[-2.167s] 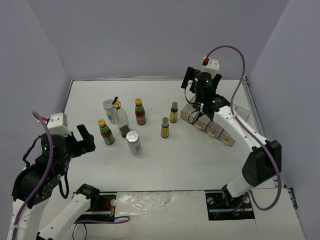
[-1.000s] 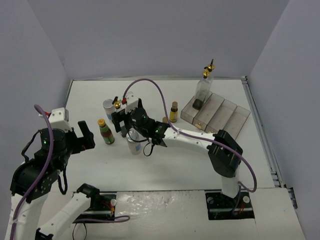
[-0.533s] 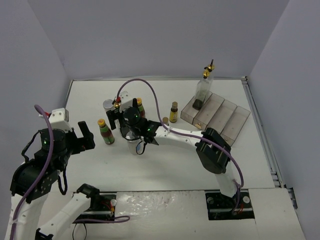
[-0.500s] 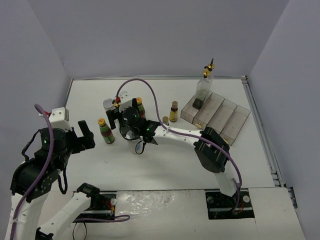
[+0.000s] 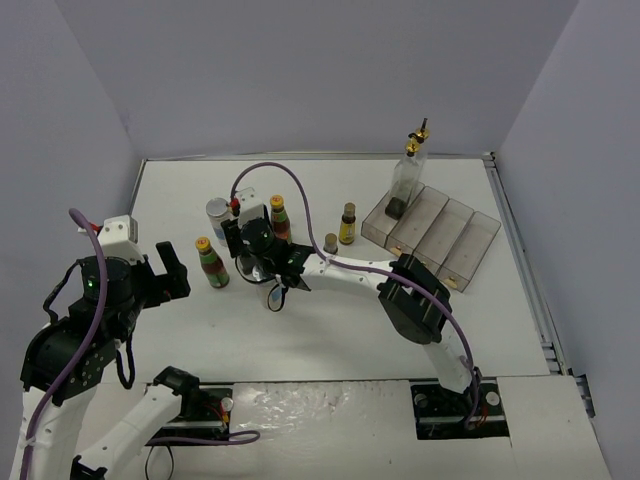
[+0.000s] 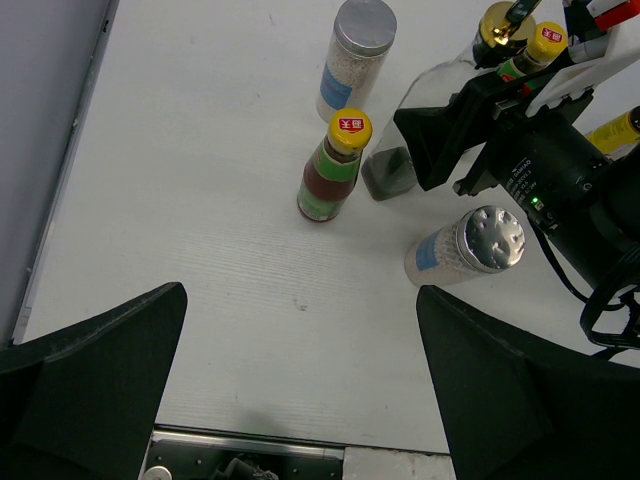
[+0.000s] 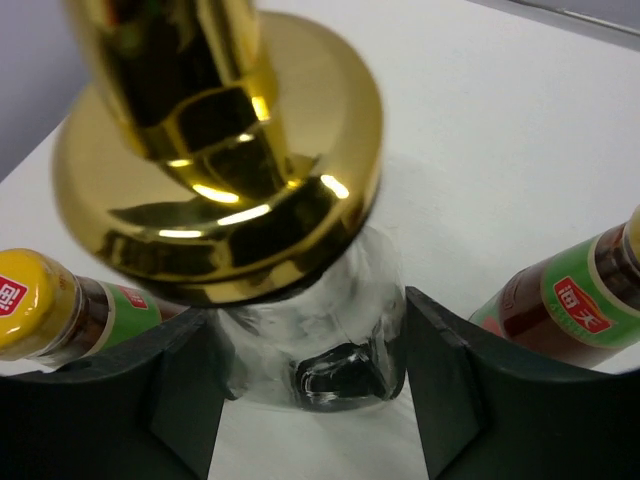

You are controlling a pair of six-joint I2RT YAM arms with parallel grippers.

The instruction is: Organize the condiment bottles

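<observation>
My right gripper [image 7: 305, 385] is shut on a tall clear glass bottle [image 7: 320, 320] with a gold pourer [image 7: 215, 150], one finger pressed to each side of its body. From above, the right gripper [image 5: 243, 240] covers that bottle at the table's left middle. Two red-sauce bottles [image 5: 210, 263] [image 5: 279, 218] flank it. One white shaker [image 5: 217, 211] stands behind and another [image 6: 468, 246] in front. Two small dark bottles [image 5: 347, 223] [image 5: 330, 242] stand to the right. Another glass bottle [image 5: 407, 176] stands in the rack [image 5: 445, 232]. My left gripper [image 5: 172, 272] hangs open, apart from them all.
The clear rack sits at the back right, and its other compartments hold nothing. The right arm [image 5: 350, 268] stretches low across the table's middle. Grey walls close in the left and right sides. The left wrist view shows bare table [image 6: 200, 260] below the left gripper [image 6: 300, 390].
The right gripper moved far left and down onto the glass bottle and closed its jaws against it. The left arm and the other bottles have not moved.
</observation>
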